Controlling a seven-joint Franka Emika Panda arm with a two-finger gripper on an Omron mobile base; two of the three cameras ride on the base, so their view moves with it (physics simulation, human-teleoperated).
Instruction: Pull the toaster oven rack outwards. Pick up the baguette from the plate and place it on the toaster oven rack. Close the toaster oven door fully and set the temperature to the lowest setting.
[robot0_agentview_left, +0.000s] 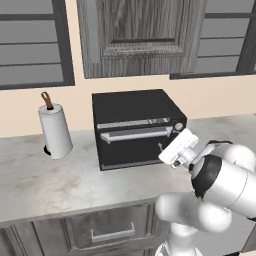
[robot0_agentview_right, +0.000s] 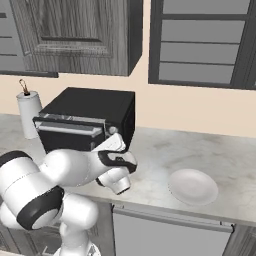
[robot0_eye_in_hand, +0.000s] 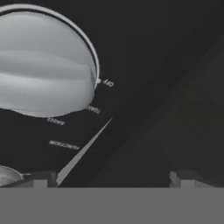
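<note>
- The toaster oven (robot0_agentview_left: 137, 127) stands on the marble counter (robot0_agentview_left: 45, 175), toward its back edge and close to the wall, under a grey wall cabinet (robot0_agentview_left: 140, 35).
- Its door (robot0_agentview_left: 135, 137) looks slightly open, tipped out at the top, with the silver bar handle (robot0_agentview_left: 135, 133) running level across the upper part.
- On the oven's front right, one round knob (robot0_agentview_left: 178, 127) shows just above the robot's hand; the other knobs are hidden behind the hand.
- The gripper (robot0_agentview_left: 170, 150) is right at the oven's front right corner, pointed at the knob panel; whether it touches the panel I cannot tell.
- In the hand view a large pale knob (robot0_eye_in_hand: 46, 65) sits very close at the upper left, ringed by small printed markings such as OFF and TOAST, and part of a second knob (robot0_eye_in_hand: 8, 175) shows at the lower left edge.
- The two dark fingertips (robot0_eye_in_hand: 43, 178) stand far apart at the bottom of the hand view, jaws fully spread, with nothing between them.
- The plate (robot0_agentview_right: 193, 186) lies flat and bare near the counter's front edge, to the right of the oven and well apart from it.
- A paper towel roll (robot0_agentview_left: 55, 131) stands upright on its holder at the counter's back, left of the oven and apart from it.
- A grey drawer front (robot0_agentview_left: 112, 227) sits below the counter's front edge.
</note>
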